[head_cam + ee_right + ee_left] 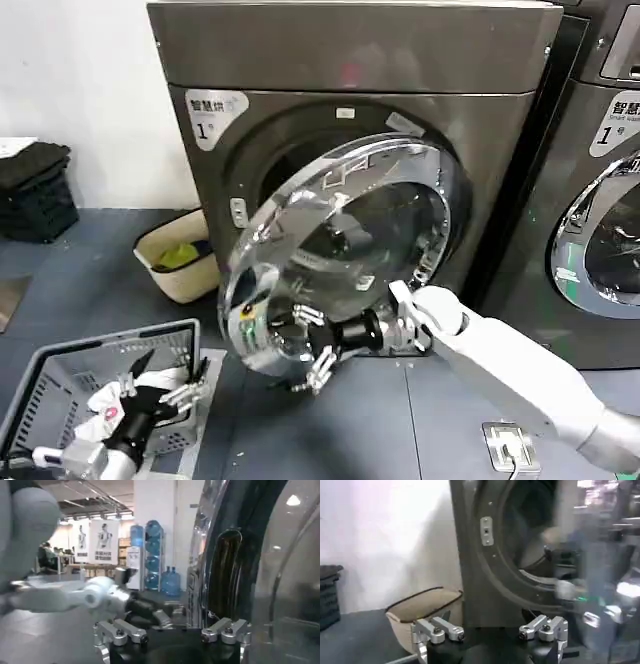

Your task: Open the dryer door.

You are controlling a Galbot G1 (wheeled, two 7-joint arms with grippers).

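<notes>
Chrome-ringed, round and glassy, the dryer door (340,250) hangs ajar at frame centre, its lower rim beside my spread-fingered right pincer (312,350).

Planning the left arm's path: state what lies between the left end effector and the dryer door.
Head view: a grey basket's rim and bare floor separate the left end effector, open over the basket, from the dryer door.

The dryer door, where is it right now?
In the head view the dryer door hangs partly swung open in front of the drum opening, with the right gripper open at its lower edge.
</notes>
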